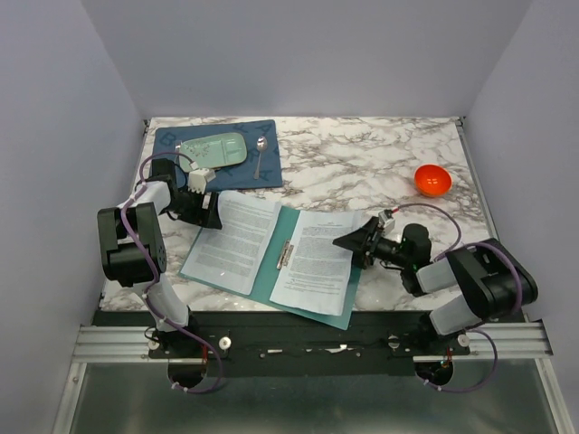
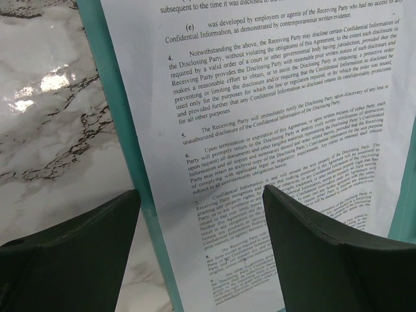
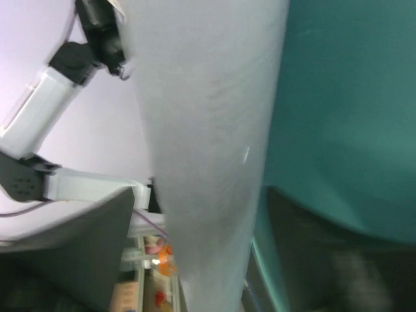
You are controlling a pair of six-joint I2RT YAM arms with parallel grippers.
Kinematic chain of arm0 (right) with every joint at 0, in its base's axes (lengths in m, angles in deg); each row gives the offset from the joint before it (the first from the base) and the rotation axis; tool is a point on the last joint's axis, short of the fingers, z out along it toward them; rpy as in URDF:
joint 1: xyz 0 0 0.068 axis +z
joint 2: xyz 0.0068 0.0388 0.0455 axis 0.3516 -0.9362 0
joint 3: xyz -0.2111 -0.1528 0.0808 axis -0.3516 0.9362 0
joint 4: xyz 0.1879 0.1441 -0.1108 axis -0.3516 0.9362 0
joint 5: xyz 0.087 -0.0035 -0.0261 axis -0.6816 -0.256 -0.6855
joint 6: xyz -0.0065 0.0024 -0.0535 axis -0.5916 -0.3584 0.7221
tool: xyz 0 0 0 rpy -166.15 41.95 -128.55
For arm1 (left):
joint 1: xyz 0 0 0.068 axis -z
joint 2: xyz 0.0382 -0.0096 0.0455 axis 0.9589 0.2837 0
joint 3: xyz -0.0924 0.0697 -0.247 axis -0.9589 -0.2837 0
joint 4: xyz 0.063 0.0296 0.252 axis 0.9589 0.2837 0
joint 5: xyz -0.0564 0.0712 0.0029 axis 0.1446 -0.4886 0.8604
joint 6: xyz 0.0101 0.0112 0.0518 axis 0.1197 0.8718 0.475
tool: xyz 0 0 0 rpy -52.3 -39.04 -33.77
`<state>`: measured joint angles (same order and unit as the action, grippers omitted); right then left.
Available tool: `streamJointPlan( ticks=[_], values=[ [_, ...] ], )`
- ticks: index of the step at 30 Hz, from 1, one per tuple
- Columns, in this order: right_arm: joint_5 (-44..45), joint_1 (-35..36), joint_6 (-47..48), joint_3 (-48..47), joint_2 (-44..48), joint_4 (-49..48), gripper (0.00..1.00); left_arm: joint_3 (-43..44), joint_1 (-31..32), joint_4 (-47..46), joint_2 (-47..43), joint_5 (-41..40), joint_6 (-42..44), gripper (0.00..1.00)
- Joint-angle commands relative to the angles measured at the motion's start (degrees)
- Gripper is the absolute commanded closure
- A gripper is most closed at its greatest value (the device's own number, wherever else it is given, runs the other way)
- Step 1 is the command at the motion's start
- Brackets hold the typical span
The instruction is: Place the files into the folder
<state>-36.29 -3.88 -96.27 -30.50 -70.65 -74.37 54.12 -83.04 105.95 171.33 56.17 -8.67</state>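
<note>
We take the step in hand to be settling the papers in the open folder (image 1: 289,222), before it is shut. The folder lies flat on the bench (image 1: 362,167) between the two hands, with the left sheet (image 1: 237,240) on the half nearer the left hand (image 1: 208,215) and the right sheet (image 1: 317,262) on the half that reaches to the right hand (image 1: 355,242).

The left hand hovers spread wide with nothing in it; below and between its fingers (image 2: 71,253) run the green edge of the folder and the printed page, the bare bench off to its outer side. The right hand is also wide apart; the white sheet and the green cover pass between its fingers, close to the camera and blurred, and we see no grip on either, though we cannot tell whether a finger touches them.

We judge both sheets placed but loose and a little askew. The next move likely calls for the right hand to pinch the cover edge in front of it and swing it towards the left hand, while that hand holds the near half down; a sheet could slide out.
</note>
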Motion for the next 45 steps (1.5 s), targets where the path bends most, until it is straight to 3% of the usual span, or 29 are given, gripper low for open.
streamJointPlan(
  ticks=[1, 2, 4, 7, 13, 22, 27, 31, 36, 40, 45],
  values=[
    [7.8, -0.5, 15.9, -8.1, 11.0, 46.1, 0.00, -1.8, 0.7, 3.5, 2.0, -3.4, -1.0, 0.12],
    [13.3, -0.4, 23.4, -11.0, 17.5, 56.5, 0.00, -1.9, 0.7, 3.3, 2.0, -3.7, -1.2, 0.12],
    [26.5, -0.5, 27.1, -16.3, 23.4, 73.7, 0.00, -2.1, 0.6, 2.8, 1.8, -4.4, -1.6, 0.12],
    [35.2, -0.5, 30.0, -20.3, 29.1, 84.0, 0.00, -1.8, 0.5, 2.8, 1.9, -4.1, -2.1, 0.12],
    [30.5, -0.5, 28.2, -17.7, 28.1, 88.5, 0.00, 0.8, -0.9, 5.5, 1.7, -1.0, -2.3, 0.12],
    [17.0, 0.0, 27.9, -8.5, 42.9, 100.1, 0.00, -0.3, -1.4, 4.2, 1.3, -1.7, -2.7, 0.13],
    [10.6, 0.1, 26.3, -5.0, 46.7, 100.3, 0.02, -0.9, -1.4, 3.8, 1.3, -2.9, -2.3, 0.14],
    [7.4, 0.7, 23.9, -2.1, 44.9, 93.4, 0.16, -1.1, -1.4, 3.8, 0.8, -3.1, -2.4, 0.14],
    [6.5, 1.4, 20.6, -1.9, 39.5, 85.6, 0.25, -1.3, -1.3, 3.6, 0.4, -3.9, -2.6, 0.14],
    [7.2, 8.1, 19.3, -3.0, 34.8, 83.6, 0.23, -1.8, -1.3, 3.7, -0.1, -4.6, -2.2, 0.14],
    [7.6, 9.7, 20.5, -2.2, 36.8, 88.7, 0.21, -1.8, -1.2, 3.7, -0.8, -4.6, -2.2, 0.14]
  ],
)
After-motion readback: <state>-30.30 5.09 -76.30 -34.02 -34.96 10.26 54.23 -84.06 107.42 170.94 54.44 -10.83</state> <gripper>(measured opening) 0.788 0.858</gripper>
